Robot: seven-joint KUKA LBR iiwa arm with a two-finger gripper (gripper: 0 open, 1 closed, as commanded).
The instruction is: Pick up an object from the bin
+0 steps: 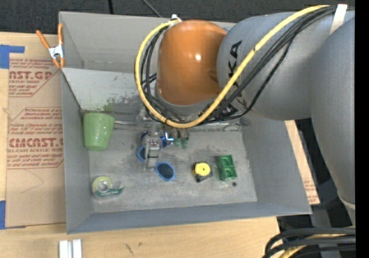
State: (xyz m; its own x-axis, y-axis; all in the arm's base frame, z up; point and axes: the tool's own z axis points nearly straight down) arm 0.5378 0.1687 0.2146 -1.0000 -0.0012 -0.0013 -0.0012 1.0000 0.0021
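Note:
My gripper [153,151] hangs below the orange wrist cover, low over the middle of the bin floor. Right under it lies a blue thing with oval rings [165,171], like a small pair of glasses; one ring sticks out to the gripper's left and another lies just in front of it. The gripper hides the middle of this blue thing. A small dark green piece [184,143] lies close to the gripper's right.
A light green cup [97,130] lies on its side at the left wall. A clear tape dispenser with a green roll [105,186] sits in the front left corner. A yellow round thing [201,170] and a green block [226,168] lie to the right of the gripper.

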